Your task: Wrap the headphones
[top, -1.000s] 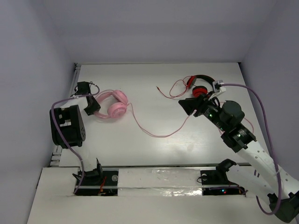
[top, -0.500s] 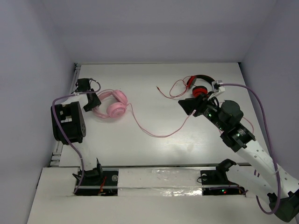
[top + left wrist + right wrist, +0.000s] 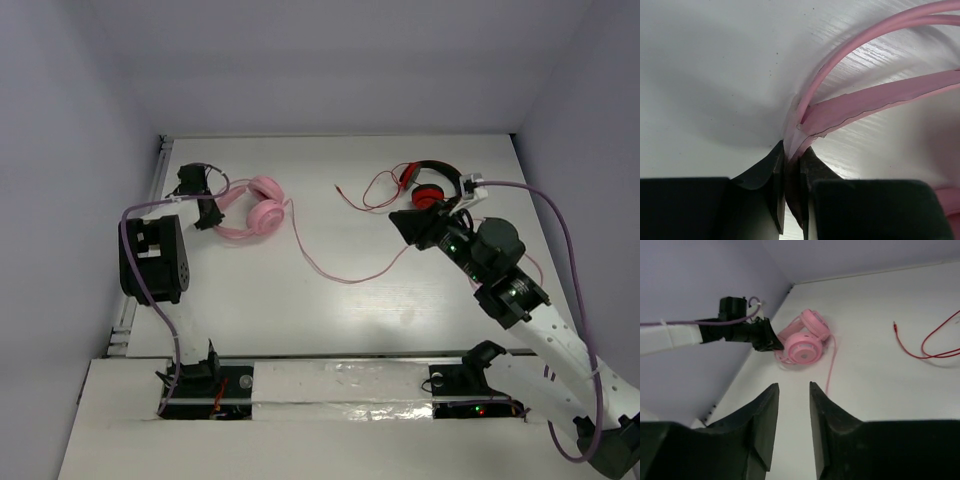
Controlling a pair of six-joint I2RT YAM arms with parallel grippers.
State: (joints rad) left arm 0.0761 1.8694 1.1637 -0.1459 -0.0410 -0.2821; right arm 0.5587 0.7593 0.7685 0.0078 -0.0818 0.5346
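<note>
The pink headphones point(image 3: 262, 208) lie at the far left of the table, earcups side by side. Their thin pink cable point(image 3: 335, 277) trails right toward the right arm. My left gripper point(image 3: 211, 212) is shut on the pink headband point(image 3: 865, 102), which runs out from between the fingertips in the left wrist view. My right gripper point(image 3: 405, 224) is open and empty, hovering right of centre, apart from the cable. The right wrist view shows the headphones point(image 3: 805, 342) ahead of its open jaws point(image 3: 793, 390), with the left gripper point(image 3: 767, 338) at the headband.
Red-and-black headphones point(image 3: 430, 184) with a red cable point(image 3: 368, 190) lie at the far right, just behind the right gripper; the red cable also shows in the right wrist view point(image 3: 925, 342). The table's left edge point(image 3: 160, 190) runs beside the left gripper.
My left gripper has moved away from me and a little right, dragging the pink headphones with it. The earcups shifted right and the cable followed. The right gripper barely moved.
</note>
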